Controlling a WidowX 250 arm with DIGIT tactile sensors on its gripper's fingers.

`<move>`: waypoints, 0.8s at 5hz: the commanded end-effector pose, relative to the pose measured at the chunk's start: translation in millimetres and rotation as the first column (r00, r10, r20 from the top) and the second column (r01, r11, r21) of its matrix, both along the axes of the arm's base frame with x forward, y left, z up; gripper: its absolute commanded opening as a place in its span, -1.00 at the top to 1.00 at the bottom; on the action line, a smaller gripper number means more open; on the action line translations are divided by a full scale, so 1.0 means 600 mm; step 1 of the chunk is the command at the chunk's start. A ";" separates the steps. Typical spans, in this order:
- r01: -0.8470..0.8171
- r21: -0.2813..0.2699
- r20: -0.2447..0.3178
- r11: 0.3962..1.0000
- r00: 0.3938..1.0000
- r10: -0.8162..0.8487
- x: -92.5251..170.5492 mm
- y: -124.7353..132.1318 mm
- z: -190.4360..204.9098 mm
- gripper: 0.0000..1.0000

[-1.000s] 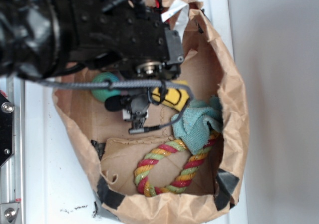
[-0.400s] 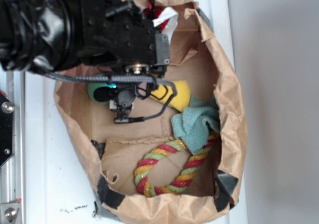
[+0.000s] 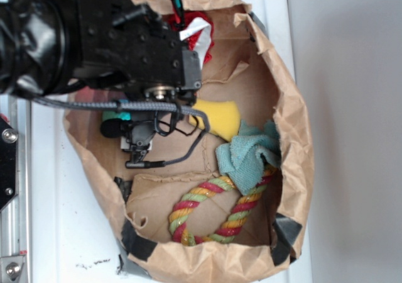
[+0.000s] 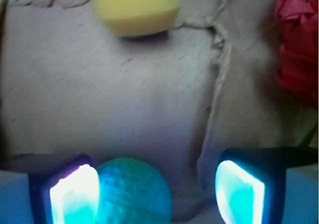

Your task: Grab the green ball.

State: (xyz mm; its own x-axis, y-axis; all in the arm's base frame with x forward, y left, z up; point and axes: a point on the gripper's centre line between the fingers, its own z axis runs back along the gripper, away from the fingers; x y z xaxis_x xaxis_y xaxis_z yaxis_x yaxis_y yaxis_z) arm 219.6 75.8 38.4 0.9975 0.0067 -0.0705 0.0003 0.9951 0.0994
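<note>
1. A white table [image 3: 75, 233] carries a torn brown paper bag [image 3: 295, 144] lying open, its cardboard-brown floor filling the wrist view.
2. The black robot arm [image 3: 81, 38] reaches over the bag's upper left portion.
3. The gripper [image 4: 157, 191] is spread wide, with nothing clamped between the fingers [image 4: 75, 194].
4. A rope ring [image 3: 213, 210] and a teal cloth [image 3: 248, 157] lie well apart from the fingers.
5. A yellow sponge [image 4: 134, 7] sits ahead of the fingers; a red object [image 4: 298, 45] lies beyond the right finger.
6. The green ball [image 4: 134, 194] sits between the fingers, just beside the left one, apart from the right one.
</note>
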 end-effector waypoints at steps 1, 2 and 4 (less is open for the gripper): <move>-0.021 -0.013 0.037 1.000 0.999 0.021 0.000 0.016 0.041 -1.00; -0.026 0.000 0.031 1.000 0.999 0.026 0.001 0.020 0.032 -1.00; 0.000 -0.041 0.014 0.999 1.000 0.001 -0.004 -0.004 0.034 -1.00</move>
State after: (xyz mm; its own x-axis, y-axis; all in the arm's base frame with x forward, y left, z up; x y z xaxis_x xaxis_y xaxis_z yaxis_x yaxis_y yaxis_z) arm 212.1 68.7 45.2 0.9945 0.0113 -0.1046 -0.0077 0.9994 0.0352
